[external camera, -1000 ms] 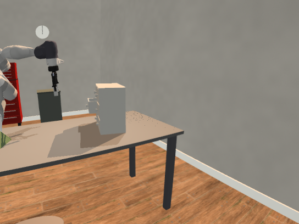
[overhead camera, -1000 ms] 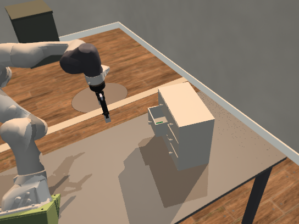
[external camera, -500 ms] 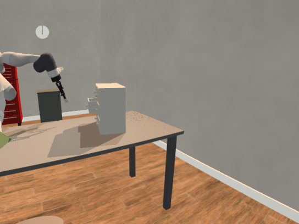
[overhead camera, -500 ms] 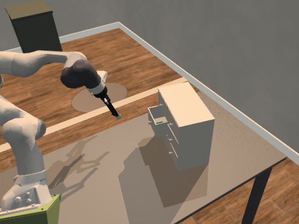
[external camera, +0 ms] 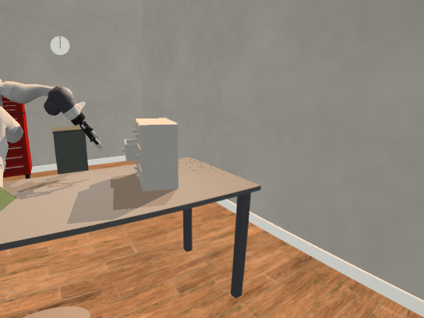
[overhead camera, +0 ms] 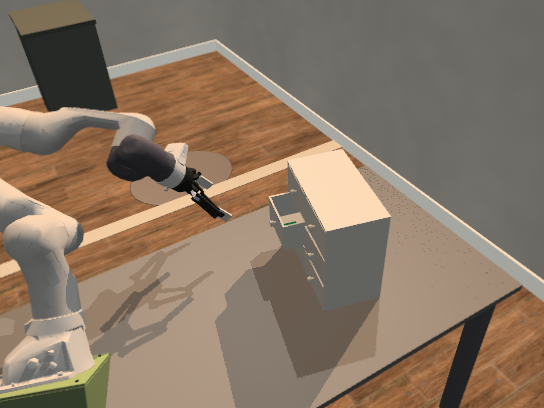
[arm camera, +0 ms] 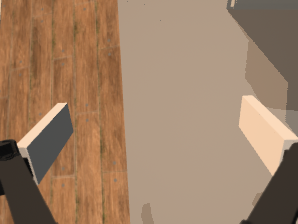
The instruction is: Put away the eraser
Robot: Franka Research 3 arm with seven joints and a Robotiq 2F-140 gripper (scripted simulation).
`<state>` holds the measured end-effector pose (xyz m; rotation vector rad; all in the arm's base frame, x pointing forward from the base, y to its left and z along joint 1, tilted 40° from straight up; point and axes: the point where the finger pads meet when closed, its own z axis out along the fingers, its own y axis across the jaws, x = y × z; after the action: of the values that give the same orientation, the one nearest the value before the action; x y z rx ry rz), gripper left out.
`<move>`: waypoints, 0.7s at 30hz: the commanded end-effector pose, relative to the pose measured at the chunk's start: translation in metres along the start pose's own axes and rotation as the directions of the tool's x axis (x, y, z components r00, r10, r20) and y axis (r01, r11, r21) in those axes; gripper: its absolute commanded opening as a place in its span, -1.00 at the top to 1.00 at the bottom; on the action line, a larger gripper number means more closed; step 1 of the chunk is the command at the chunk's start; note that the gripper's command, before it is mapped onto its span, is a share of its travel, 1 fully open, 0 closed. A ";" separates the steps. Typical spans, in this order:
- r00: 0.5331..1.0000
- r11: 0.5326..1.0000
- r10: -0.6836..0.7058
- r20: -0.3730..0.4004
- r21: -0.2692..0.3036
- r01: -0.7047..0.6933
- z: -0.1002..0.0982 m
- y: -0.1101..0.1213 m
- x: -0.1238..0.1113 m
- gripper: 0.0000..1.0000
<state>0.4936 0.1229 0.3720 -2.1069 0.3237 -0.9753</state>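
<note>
The small cream chest (overhead camera: 337,227) stands on the table towards the right; it also shows in the exterior view (external camera: 157,153). A drawer below the top one (overhead camera: 285,210) is pulled partly out, and a small green thing (overhead camera: 290,223) lies inside. The other drawers look pushed in. My gripper (overhead camera: 222,215) is open and empty. It hangs tilted in the air left of the open drawer, above the table's far edge. The wrist view shows both fingers wide apart over bare table top and floor. No eraser on the table shows in any view.
A dark cabinet (overhead camera: 62,55) and a round mat (overhead camera: 180,177) are on the floor beyond the table. A red tool cabinet (external camera: 15,136) stands at the far left. My arm's green base (overhead camera: 55,385) sits at the table's near left corner.
</note>
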 end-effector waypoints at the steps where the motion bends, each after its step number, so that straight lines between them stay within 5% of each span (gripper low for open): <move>1: 0.989 0.998 -0.059 -0.137 -0.035 0.054 -0.001 0.019 0.014 -1.00; 5: 0.989 0.998 -0.059 -0.137 -0.035 0.054 -0.001 0.019 0.014 -1.00; 15: 0.947 0.987 -0.049 -0.318 -0.158 -0.002 -0.017 0.076 0.007 -1.00; 21: 0.936 0.983 -0.049 -0.348 -0.184 -0.017 -0.023 0.089 0.004 -1.00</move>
<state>0.4872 0.0613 0.3184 -2.0970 0.5843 -1.3091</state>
